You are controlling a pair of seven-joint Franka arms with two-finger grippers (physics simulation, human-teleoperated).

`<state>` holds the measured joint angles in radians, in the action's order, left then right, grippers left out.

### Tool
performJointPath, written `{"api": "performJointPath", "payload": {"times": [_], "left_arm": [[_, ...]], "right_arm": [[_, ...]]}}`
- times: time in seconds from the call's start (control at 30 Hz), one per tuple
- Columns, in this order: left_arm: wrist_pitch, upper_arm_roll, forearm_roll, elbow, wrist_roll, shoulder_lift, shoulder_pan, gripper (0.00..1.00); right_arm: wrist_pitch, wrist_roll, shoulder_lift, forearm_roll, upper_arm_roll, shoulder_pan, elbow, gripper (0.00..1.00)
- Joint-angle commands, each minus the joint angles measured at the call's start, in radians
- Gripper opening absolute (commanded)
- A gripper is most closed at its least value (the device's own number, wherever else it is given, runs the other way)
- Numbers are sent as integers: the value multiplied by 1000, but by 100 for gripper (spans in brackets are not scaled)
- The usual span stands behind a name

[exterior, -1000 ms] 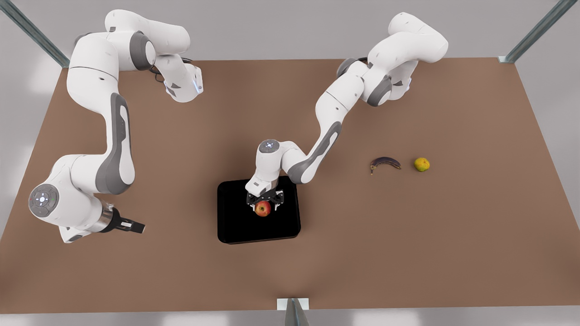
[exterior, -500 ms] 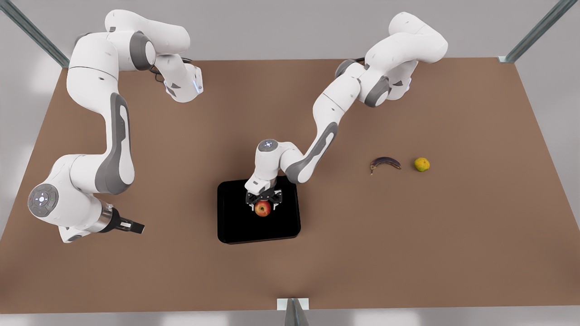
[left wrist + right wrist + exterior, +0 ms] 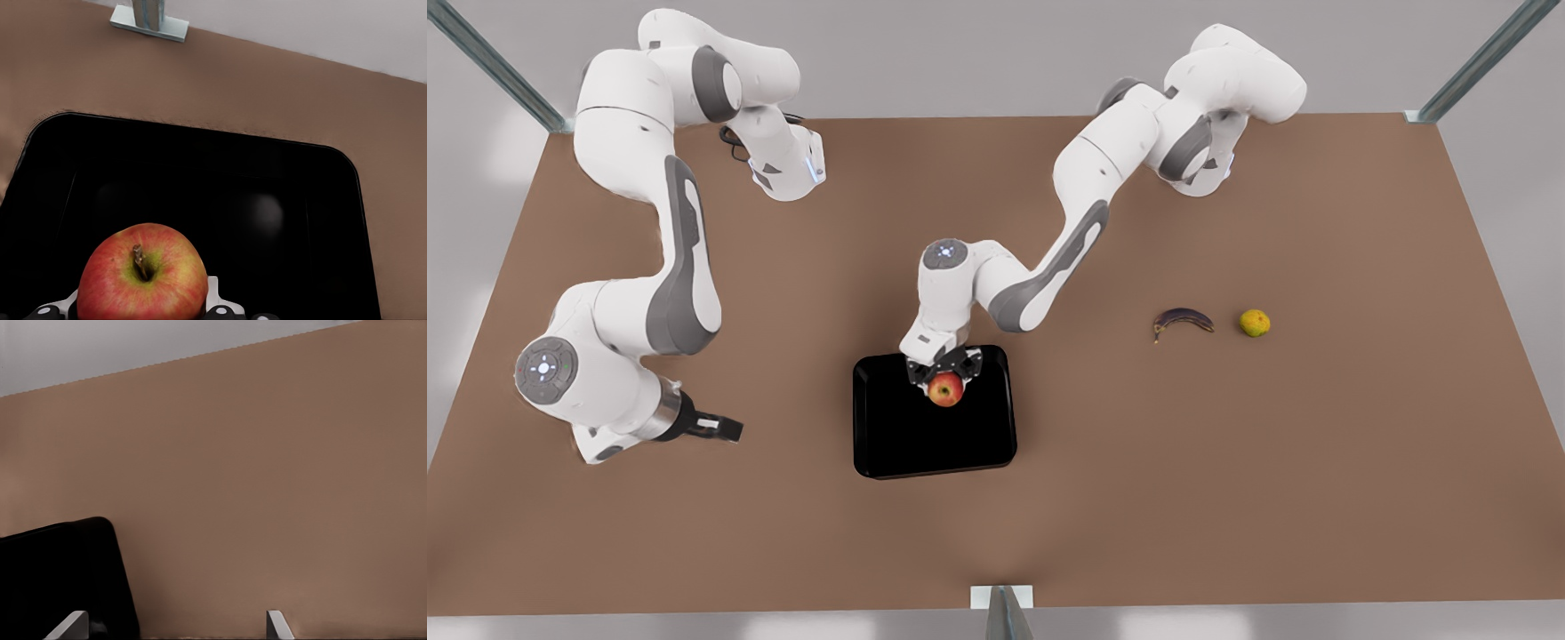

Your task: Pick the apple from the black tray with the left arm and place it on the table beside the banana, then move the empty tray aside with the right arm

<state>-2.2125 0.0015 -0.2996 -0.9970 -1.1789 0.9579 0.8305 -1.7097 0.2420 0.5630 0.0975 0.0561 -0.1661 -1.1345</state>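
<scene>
The red apple [image 3: 945, 391] [image 3: 141, 273] hangs just over the far part of the black tray [image 3: 889, 444] [image 3: 267, 200], with my left gripper [image 3: 946, 382] shut on it from above. The tray's floor under it is bare. The dark banana [image 3: 1183, 320] lies on the brown table [image 3: 1316, 462] toward the front view's right, well away from the tray. My right gripper [image 3: 729, 429] [image 3: 175, 615] hovers low on the front view's left, open, fingers wide apart, pointing at the tray, whose corner [image 3: 60, 573] is in the right wrist view.
A small yellow-green round fruit [image 3: 1255, 323] sits just beyond the banana toward the front view's right. Metal frame posts stand at the table's far corners, and a bracket [image 3: 1002, 597] at the near edge. Bare tabletop surrounds the tray.
The left gripper has risen with the apple, carrying it off the tray floor toward the tray's far edge. The right arm has swung a little closer to the tray.
</scene>
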Motion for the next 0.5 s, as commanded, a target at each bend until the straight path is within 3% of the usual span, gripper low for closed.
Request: {"api": "performJointPath", "payload": {"times": [0.0,0.03,0.07,0.13,0.2,0.27,0.3,0.37,0.47], "left_arm": [[-27,-2,48,-326,242,-229,-47,74],[-95,-2,74,-546,346,-386,-94,74],[-99,0,108,-670,438,-487,-120,74],[-246,2,126,-982,654,-680,-231,74],[-305,12,146,-1131,886,-754,-329,74],[-305,12,241,-1198,1211,-797,-484,74],[-302,12,241,-1212,1287,-797,-528,74],[-306,17,241,-1256,1484,-792,-649,74],[-312,17,246,-1267,1616,-737,-751,74]], "right_arm": [[146,160,-35,-1,4,-82,1,100],[183,161,-48,-1,4,-147,1,100],[189,166,-63,4,10,-170,1,100],[197,171,-63,1,-50,-174,1,100],[223,189,-78,-1,-88,-204,-4,100],[153,194,-80,1,-94,-220,-31,100],[104,203,-116,8,-93,-220,-109,96],[-219,203,-261,8,-102,-220,-473,100],[-357,185,-216,7,-96,-210,-574,100]]}}
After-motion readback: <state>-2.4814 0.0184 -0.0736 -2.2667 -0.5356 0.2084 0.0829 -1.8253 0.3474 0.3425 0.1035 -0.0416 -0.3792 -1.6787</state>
